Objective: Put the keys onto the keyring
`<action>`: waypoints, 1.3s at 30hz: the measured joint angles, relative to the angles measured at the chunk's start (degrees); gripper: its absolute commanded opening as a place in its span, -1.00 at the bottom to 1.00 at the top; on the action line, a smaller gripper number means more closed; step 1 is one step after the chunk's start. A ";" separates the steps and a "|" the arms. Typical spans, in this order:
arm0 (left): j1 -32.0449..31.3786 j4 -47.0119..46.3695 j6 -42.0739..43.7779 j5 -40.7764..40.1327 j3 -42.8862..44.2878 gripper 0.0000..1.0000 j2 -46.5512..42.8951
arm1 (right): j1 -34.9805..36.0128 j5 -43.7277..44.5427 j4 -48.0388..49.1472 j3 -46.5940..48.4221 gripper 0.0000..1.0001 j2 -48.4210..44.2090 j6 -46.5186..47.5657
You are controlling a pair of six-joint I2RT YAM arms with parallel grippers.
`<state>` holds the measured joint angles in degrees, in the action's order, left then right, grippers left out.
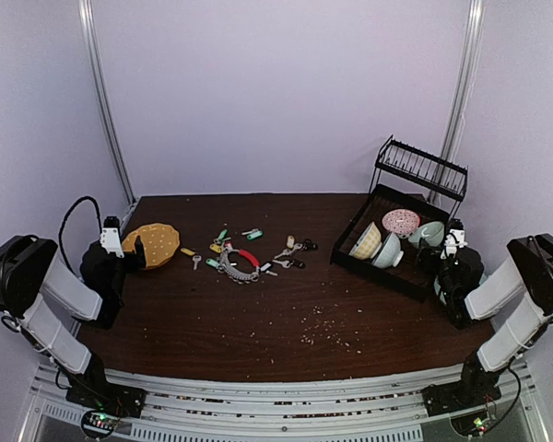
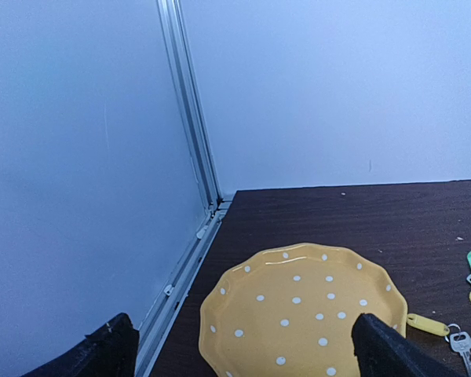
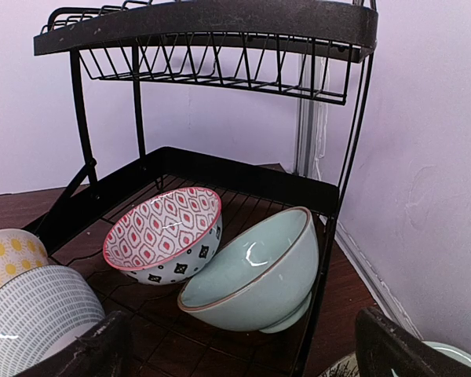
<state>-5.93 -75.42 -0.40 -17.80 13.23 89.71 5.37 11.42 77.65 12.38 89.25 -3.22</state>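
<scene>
we log left gripper (image 2: 235,349) released, empty, over yellow plate (image 2: 298,310) | right gripper (image 3: 243,338) released, empty, facing dish rack (image 3: 243,177) | keys (image 1: 286,253) loose beside keyring (image 1: 243,263) mid-table | jaws wide, likely because no pick has started

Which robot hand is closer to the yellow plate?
Left. The left gripper is at the edge of the plate; the right gripper is far off, beside the rack.

Scattered loose: small silver tagged keys (image 1: 196,261) around red-and-beaded-chain keyring loop (image 1: 247,257).
Flanked by yellow dotted plate (image 1: 157,242) left, black wire dish rack (image 1: 422,168) right.
</scene>
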 measured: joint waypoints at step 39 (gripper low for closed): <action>-21.79 92.32 -13.49 25.07 60.57 0.75 4.04 | 33.59 -23.04 -76.52 69.94 0.16 11.41 -16.59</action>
<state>-27.73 16.91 -13.89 7.27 73.80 93.76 38.96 -11.62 1.13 82.32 100.66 -19.81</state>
